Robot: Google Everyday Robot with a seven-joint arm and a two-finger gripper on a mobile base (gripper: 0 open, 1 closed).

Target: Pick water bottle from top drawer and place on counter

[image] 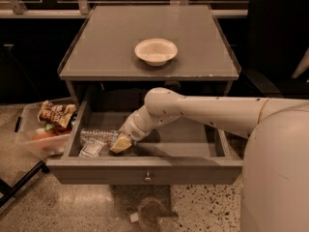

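Camera view: the top drawer (193, 169) stands open. The water bottle (98, 137) lies on its side at the drawer's left end, next to a white card (91, 150). The gripper (120, 143) is down at the bottle's right end; whether it has hold, I cannot tell. Lifting the bottle onto the desk (106, 47), where a bowl (155, 50) sits, is not yet done.

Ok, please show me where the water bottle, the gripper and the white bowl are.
water bottle (95, 137): camera view, its clear ribbed body.
gripper (120, 144): camera view, its tip, inside the top drawer (193, 170), beside the bottle.
white bowl (155, 51): camera view, its inner hollow.
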